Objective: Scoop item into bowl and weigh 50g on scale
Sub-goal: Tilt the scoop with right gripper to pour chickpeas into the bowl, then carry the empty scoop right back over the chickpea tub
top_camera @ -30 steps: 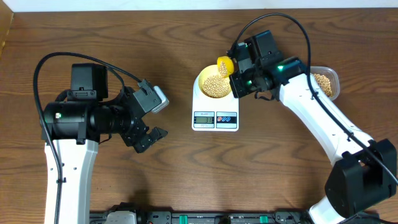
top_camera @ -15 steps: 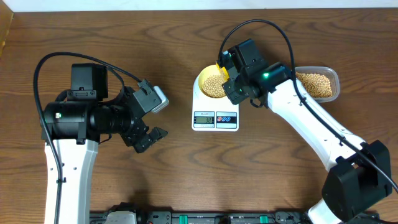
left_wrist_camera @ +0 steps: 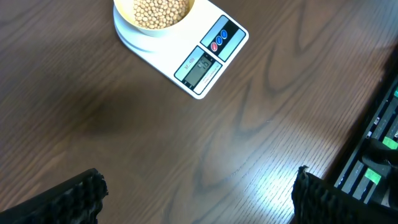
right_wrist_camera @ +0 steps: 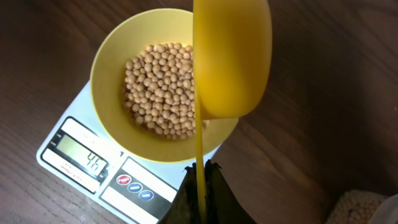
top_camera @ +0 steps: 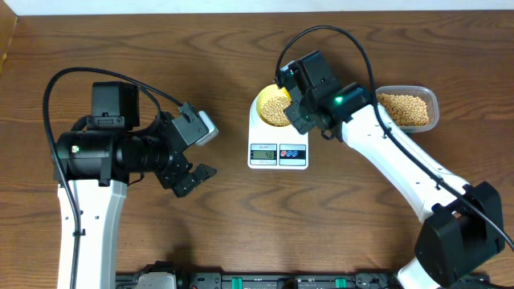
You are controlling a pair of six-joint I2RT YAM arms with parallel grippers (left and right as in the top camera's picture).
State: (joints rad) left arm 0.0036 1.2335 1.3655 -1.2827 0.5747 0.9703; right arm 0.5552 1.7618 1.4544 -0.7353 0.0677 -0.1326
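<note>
table point(top_camera: 161, 48): dark wood grain | clear tub point(top_camera: 435, 99): far right | yellow spoon point(right_wrist_camera: 231, 62): tipped, underside showing | black rail point(top_camera: 265, 282): near edge

The right tool point(right_wrist_camera: 200, 178), clamped on the yellow spoon point(right_wrist_camera: 231, 62), is sitting at a different angle than a second ago, covering the right side of the bowl point(right_wrist_camera: 107, 68) from overhead. The spoon, holding beans point(right_wrist_camera: 158, 87) then, is now showing plain yellow. The clear tub point(top_camera: 436, 108) is now lying mostly uncovered.
</note>
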